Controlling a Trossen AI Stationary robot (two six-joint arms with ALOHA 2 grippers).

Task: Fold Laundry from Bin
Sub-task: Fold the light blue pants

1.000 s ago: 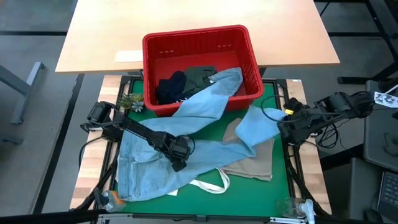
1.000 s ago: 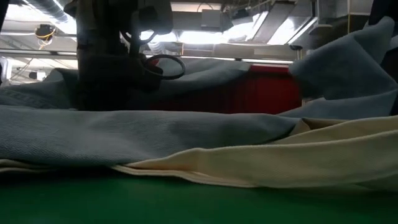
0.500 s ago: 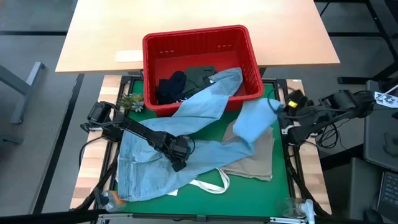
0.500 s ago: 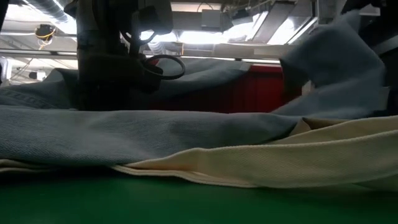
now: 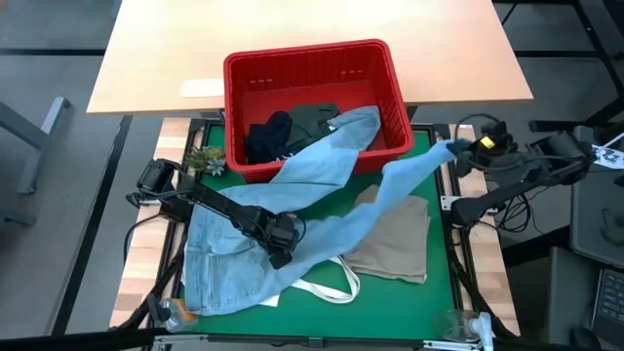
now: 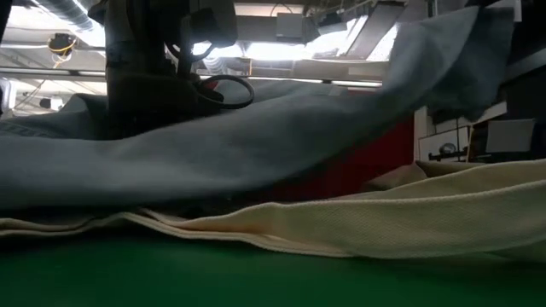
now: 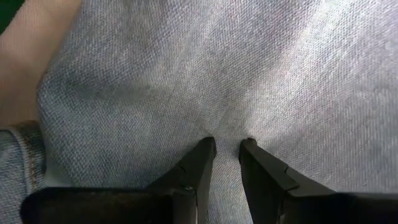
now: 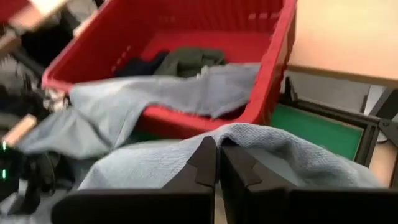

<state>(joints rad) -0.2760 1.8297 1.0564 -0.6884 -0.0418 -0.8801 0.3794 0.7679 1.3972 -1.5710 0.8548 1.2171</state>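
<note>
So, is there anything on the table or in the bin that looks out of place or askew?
Yes. The jeans are askew: one leg hangs over the rim of the red bin, the other is stretched sideways by the right gripper. A white tote bag lies half hidden under them.

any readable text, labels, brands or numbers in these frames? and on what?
None readable.
White tag with dark marks at the high view's right edge, beyond the table: too small to read.
Jeans, red bin, beige cloth: no print visible.
</note>
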